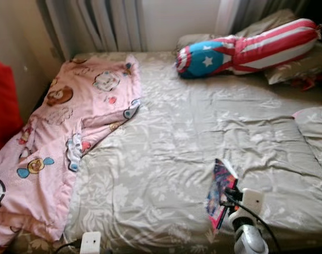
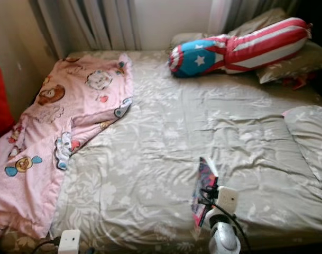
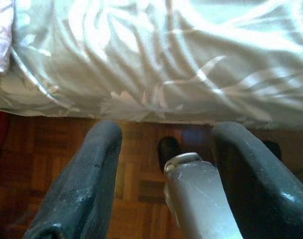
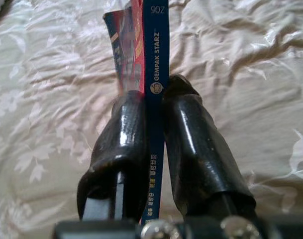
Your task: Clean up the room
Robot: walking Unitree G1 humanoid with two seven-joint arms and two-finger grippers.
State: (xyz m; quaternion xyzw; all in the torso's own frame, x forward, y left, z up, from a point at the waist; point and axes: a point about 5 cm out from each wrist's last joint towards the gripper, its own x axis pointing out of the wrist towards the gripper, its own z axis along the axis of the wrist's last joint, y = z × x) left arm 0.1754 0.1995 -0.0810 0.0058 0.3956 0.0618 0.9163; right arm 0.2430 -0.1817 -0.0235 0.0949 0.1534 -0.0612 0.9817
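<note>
My right gripper point(image 1: 224, 197) is shut on a thin book point(image 1: 220, 190) with a blue spine and a colourful cover, held upright just above the grey floral bedsheet point(image 1: 166, 148) near the bed's front right. In the right wrist view the book point(image 4: 155, 59) is pinched between the two black fingers point(image 4: 188, 134). My left gripper point(image 3: 166, 164) stands open below the bed's front edge, over the wooden floor point(image 3: 136, 169). A crumpled pink cartoon blanket point(image 1: 65, 137) lies along the bed's left side.
A red, white and blue bolster point(image 1: 245, 50) rests on grey pillows point(image 1: 293, 66) at the bed's head. A grey blanket lies at the right edge. Curtains point(image 1: 102, 24) hang behind. Something red point(image 1: 3, 106) stands at the left wall.
</note>
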